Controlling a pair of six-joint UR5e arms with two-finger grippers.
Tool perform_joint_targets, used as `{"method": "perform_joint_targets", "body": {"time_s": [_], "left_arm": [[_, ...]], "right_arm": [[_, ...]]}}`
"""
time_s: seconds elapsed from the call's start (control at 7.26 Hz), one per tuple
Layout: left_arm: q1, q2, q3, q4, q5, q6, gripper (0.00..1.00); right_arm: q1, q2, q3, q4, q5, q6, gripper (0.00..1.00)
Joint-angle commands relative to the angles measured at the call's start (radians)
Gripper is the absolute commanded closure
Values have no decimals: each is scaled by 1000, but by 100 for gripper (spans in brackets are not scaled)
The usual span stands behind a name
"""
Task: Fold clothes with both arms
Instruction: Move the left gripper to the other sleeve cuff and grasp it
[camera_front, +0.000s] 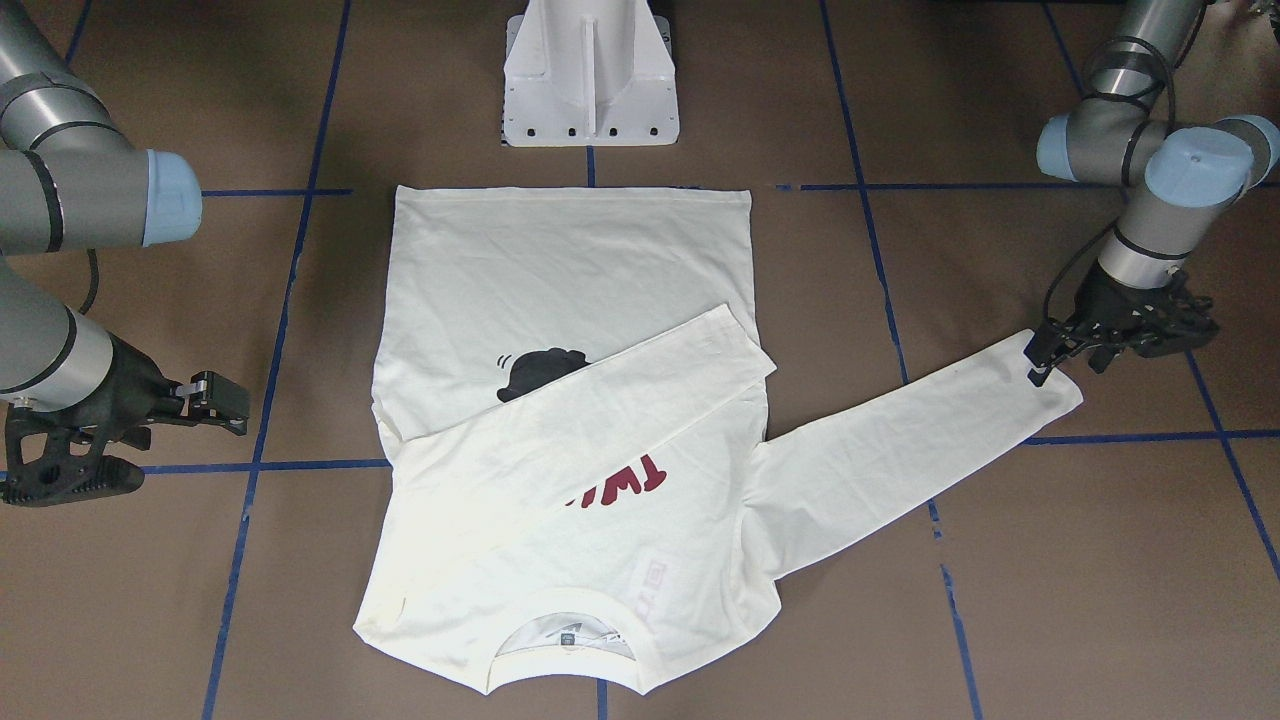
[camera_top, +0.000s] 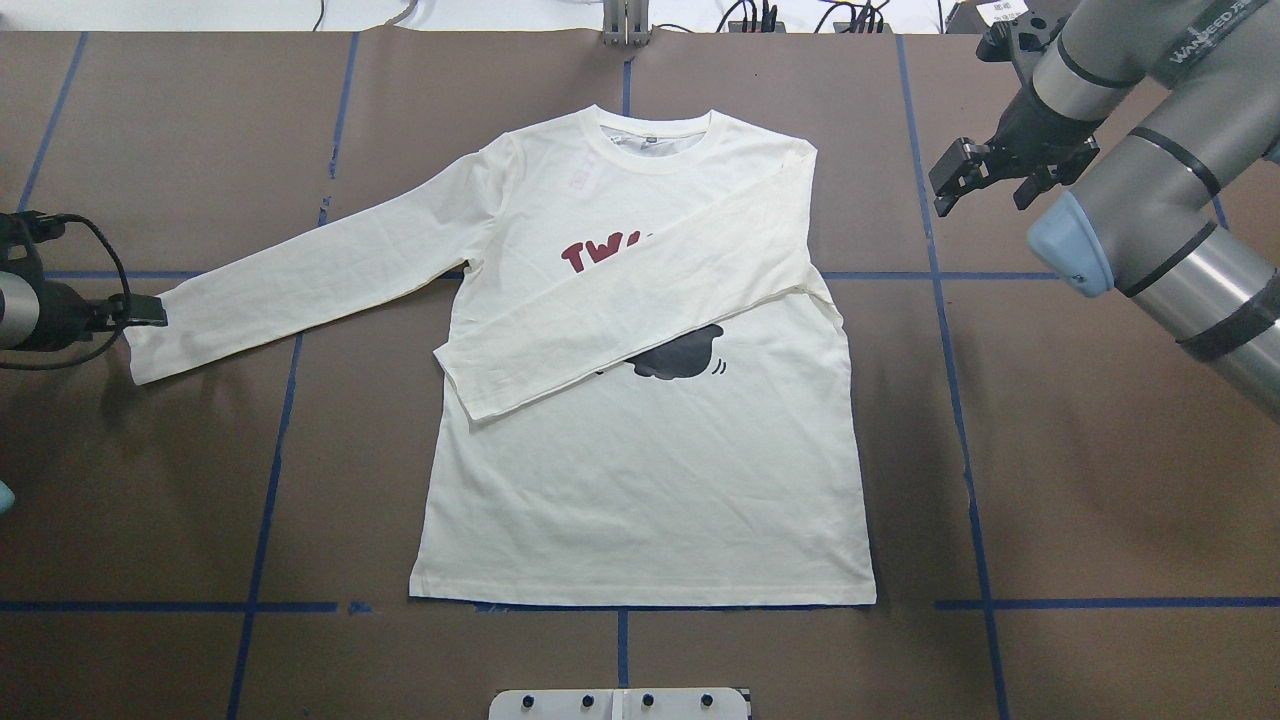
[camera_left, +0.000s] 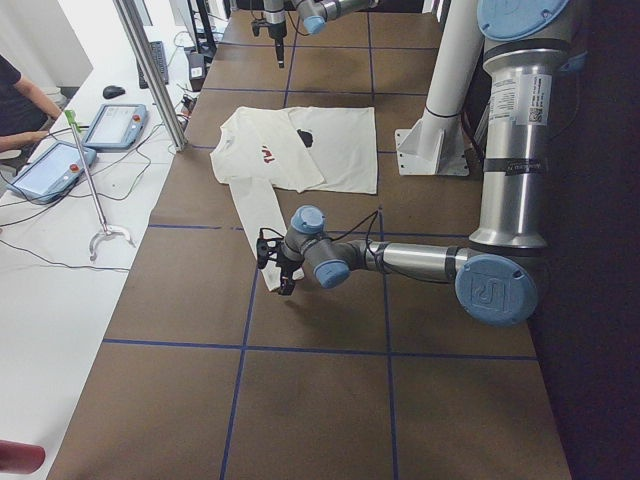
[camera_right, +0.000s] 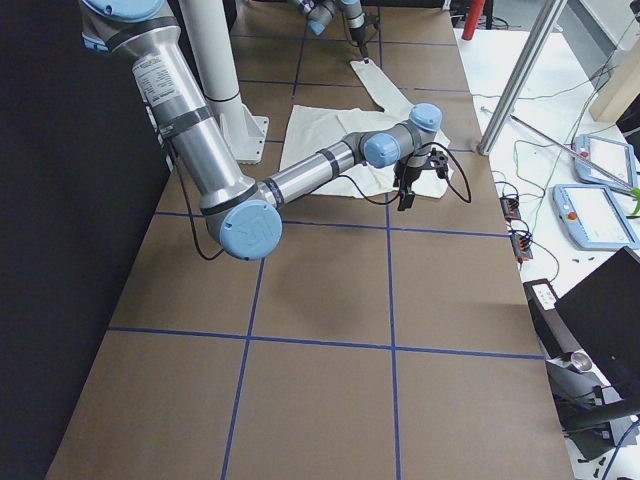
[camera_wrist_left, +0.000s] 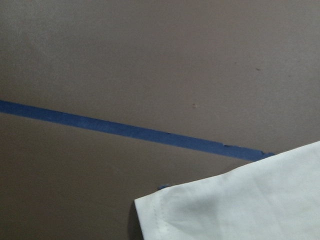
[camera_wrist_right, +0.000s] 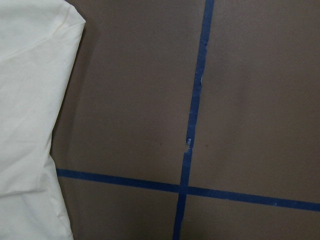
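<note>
The cream-white shirt (camera_top: 650, 470) lies flat, print side up, collar away from the robot's base. One sleeve (camera_top: 640, 310) is folded across the chest and covers part of the black cat and the red letters. The other sleeve (camera_top: 310, 275) stretches out toward the robot's left. My left gripper (camera_front: 1036, 364) (camera_top: 147, 311) sits low at that sleeve's cuff (camera_front: 1055, 375), fingertips touching its end edge; it is wide open. The cuff lies flat. My right gripper (camera_top: 985, 182) (camera_front: 218, 400) hovers open and empty beside the shirt's shoulder.
Brown table cover with blue tape grid lines (camera_top: 965, 440). The white pedestal base (camera_front: 590, 75) stands just behind the shirt's hem. Beyond the table's far side, a bench holds tablets (camera_left: 115, 125), and a person sits there (camera_left: 15, 100).
</note>
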Motion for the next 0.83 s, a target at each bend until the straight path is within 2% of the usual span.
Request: {"method": "perform_joint_targets", "body": {"time_s": [0.0, 0.41, 0.69], "left_arm": [[4, -1, 12, 1, 0, 1, 10], [7, -3, 15, -1, 0, 1, 26], [12, -5, 15, 1, 0, -1, 48]], "right_arm": [[-3, -1, 0, 3, -1, 6, 0], [-4, -1, -2, 6, -1, 7, 0], [-4, 1, 0, 8, 1, 7, 0]]}}
